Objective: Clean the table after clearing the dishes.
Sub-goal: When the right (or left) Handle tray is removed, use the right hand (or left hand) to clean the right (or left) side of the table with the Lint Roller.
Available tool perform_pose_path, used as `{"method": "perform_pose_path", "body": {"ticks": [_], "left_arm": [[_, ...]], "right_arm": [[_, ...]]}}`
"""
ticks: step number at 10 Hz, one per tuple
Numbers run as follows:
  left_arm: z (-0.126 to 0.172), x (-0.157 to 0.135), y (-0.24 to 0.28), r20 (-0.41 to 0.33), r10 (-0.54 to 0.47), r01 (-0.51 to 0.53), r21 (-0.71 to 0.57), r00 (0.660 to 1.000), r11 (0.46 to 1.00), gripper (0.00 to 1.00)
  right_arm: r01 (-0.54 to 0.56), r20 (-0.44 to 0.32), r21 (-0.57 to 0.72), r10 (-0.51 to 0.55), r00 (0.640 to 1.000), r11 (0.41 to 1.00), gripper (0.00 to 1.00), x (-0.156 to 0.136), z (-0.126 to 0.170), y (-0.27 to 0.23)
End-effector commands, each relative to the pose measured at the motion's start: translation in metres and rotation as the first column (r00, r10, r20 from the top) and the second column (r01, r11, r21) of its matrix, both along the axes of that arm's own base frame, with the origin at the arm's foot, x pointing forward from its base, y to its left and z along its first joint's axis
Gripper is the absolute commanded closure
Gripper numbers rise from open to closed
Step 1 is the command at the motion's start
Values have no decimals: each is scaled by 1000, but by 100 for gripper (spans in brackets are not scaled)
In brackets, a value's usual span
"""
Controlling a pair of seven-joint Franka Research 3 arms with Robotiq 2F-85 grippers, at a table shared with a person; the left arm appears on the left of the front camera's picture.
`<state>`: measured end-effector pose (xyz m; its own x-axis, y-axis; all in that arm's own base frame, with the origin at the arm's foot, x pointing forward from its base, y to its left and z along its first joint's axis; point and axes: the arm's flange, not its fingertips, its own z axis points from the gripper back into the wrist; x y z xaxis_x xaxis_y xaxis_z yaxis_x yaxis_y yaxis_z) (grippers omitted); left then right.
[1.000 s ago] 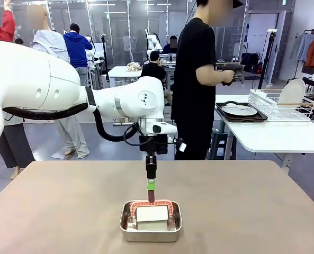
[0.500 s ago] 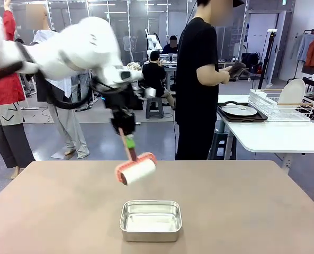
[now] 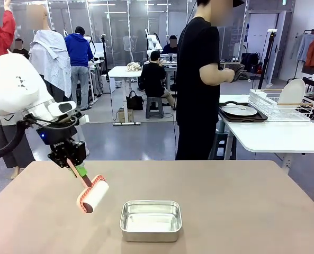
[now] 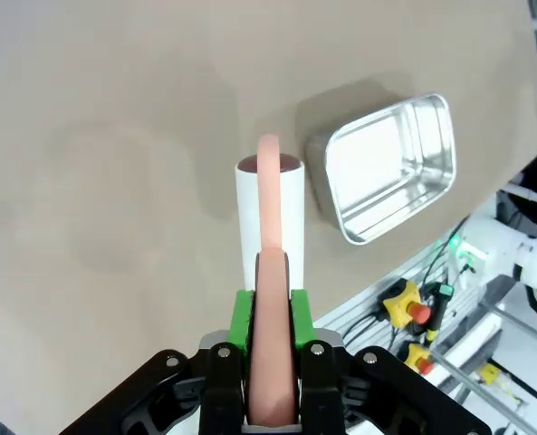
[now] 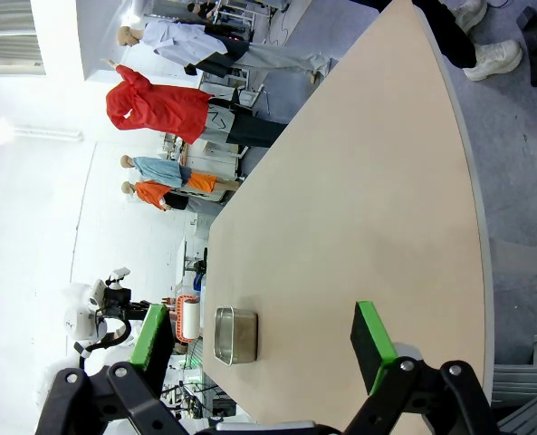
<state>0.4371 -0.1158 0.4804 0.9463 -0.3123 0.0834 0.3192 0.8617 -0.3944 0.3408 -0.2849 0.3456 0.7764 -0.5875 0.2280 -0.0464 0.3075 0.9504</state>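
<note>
Pan (image 3: 150,220) up front, a small rectangular steel one, sitting empty near the front edge of the beige table (image 3: 241,201). Just to its left, the left gripper (image 3: 80,170) comes in at a slant, its green pads pinched tight on the pink handle of a lint roller (image 3: 93,194). The white roll hangs low over the tabletop beside the pan, clear of the surface. From the wrist, the right gripper (image 5: 263,337) has its jaws spread wide with nothing between them, looking down the bare tabletop. Across the far edge a person (image 3: 196,84) in black stands side-on. Further right, on a white side table (image 3: 273,135), a white plate (image 3: 239,110) rests on a dark tray (image 3: 260,118) next to a wire rack (image 3: 281,106).
</note>
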Motion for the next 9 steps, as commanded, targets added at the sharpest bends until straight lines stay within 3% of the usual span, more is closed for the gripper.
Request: {"method": "perform_pose_path", "body": {"ticks": [1,4,5,6,7,9], "left_arm": [[34,10,-18,4,-104,104,26,995,994,100],[34,10,-18,4,-104,104,26,995,994,100],[30,5,-22,17,-79,79,15,997,997,80],[20,26,-15,-35,22,-24,-56,999,998,80],[8,32,-13,-33,129,-132,-122,991,984,80],[-22,29,-10,-27,194,-196,-171,981,966,80]], "right_arm": [[4,2,-7,-4,1000,1000,0,-1,2,2],[4,2,-7,-4,1000,1000,0,-1,2,2],[4,2,-7,-4,1000,1000,0,-1,2,2],[4,2,-7,-4,1000,1000,0,-1,2,2],[4,2,-7,-4,1000,1000,0,-1,2,2],[4,2,-7,-4,1000,1000,0,-1,2,2]]}}
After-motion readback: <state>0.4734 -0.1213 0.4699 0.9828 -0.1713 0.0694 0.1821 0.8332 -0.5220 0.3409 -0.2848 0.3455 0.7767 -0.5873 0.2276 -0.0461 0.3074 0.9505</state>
